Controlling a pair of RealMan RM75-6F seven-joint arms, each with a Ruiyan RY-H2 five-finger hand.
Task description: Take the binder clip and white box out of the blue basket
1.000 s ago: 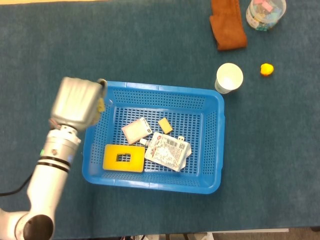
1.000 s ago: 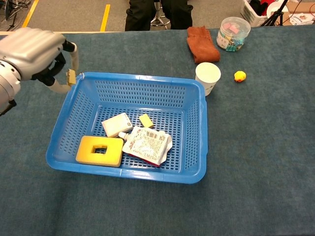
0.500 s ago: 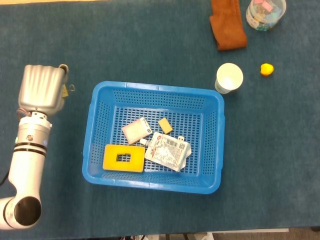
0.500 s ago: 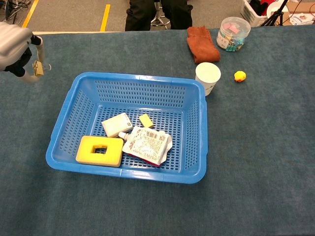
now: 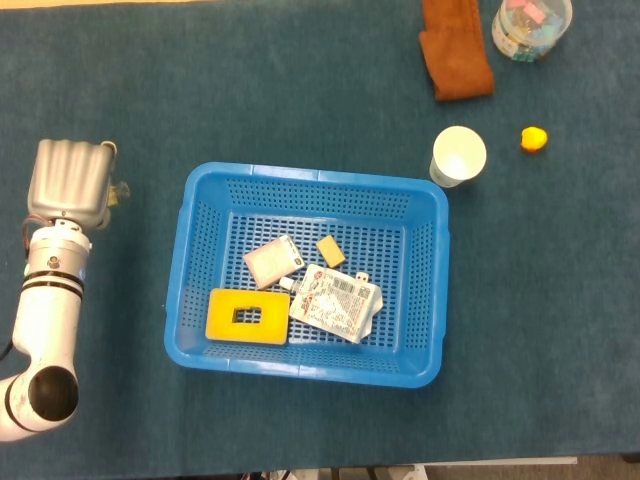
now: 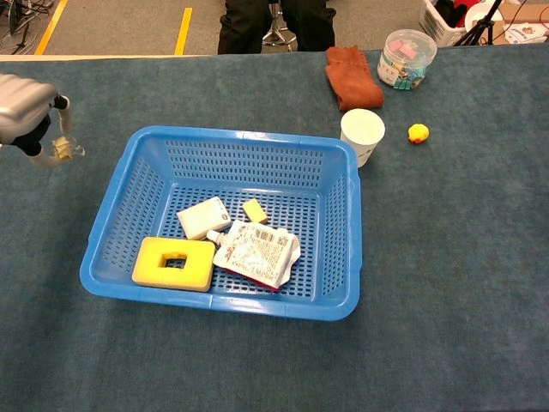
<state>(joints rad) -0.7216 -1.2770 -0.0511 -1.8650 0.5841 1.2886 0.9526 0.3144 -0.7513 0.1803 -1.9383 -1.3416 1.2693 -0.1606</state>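
- left robot hand (image 5: 70,183) (image 6: 26,107) sits out left of the blue basket (image 5: 192,280) (image 6: 111,223), above the table (image 5: 300,90) (image 6: 446,257), fingers curled in
- binder clip (image 6: 62,148) (image 5: 118,190) pinched in that hand – small yellowish thing with wire loops, looks like the clip but it's tiny in both views
- clip is outside the basket, just left of its far-left corner
- white box (image 5: 273,262) (image 6: 203,216) lies flat on the basket floor, left of centre, nothing touching it from above
- also in the basket: yellow sponge (image 5: 247,316) (image 6: 173,263) with a square hole (near-left), small yellow block (image 5: 331,251) (image 6: 255,210) just right of the box, crumpled pouch (image 5: 337,302) (image 6: 255,252) with barcode on the near-right
- right robot hand: neither camera shows it
- outside, far right: paper cup (image 5: 458,156) (image 6: 362,134) just beside the basket's far-right corner, brown cloth (image 5: 455,48) (image 6: 352,77), clear jar (image 5: 531,27) (image 6: 407,58), yellow duck (image 5: 534,139) (image 6: 418,133)
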